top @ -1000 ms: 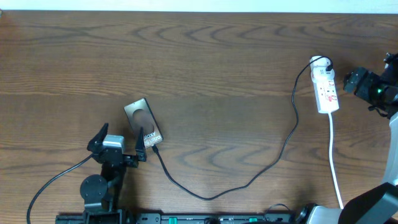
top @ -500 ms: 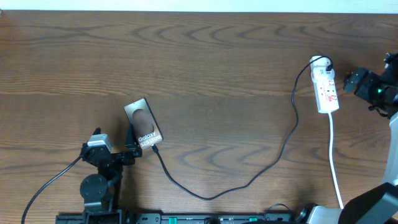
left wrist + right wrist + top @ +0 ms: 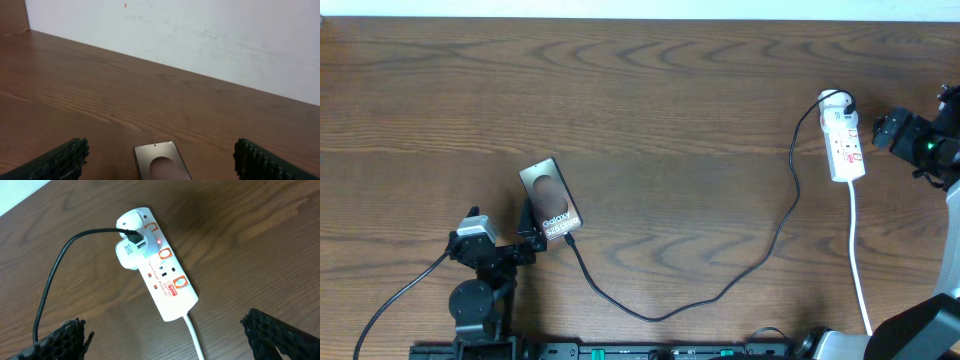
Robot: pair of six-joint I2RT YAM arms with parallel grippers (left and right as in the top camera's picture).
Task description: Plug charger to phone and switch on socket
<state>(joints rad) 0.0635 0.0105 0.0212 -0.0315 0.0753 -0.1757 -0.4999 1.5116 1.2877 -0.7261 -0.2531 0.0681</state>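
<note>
Left wrist view: the left gripper [image 3: 161, 150] stands spread wide. Its two black ribbed fingers [image 3: 62, 160] occupy the lower left and lower right corners of the frame and hold nothing. In the gap between them, at bottom centre, lies the phone [image 3: 160, 162], a silver-grey rectangular slab with a dark oval on its face. It lies flat on the brown wood-grain table [image 3: 100, 90]. Beyond the table rises a plain white wall [image 3: 200, 35].

Right wrist view: the right gripper [image 3: 164, 322] is likewise spread wide and empty, with black textured fingers at the lower corners. Ahead of the gap, at frame centre, lies the socket [image 3: 167, 282], a narrow white power strip with orange-red marks. It runs from upper left to lower right, and its white cord [image 3: 195, 337] leaves toward the bottom edge. At its far, rounded end sits a white adapter [image 3: 127, 255]. From it the charger [image 3: 52, 280], a long thin black cable, curves off to the lower left.

Overhead view: at lower left, one finger of the left gripper lies just beside the phone's lower left edge, and contact cannot be told. The charger's tip meets the phone's lower end, though whether it is seated cannot be told. The cable loops across lower centre and up to the socket at upper right. The right gripper is near the socket's right side, not touching it.
</note>
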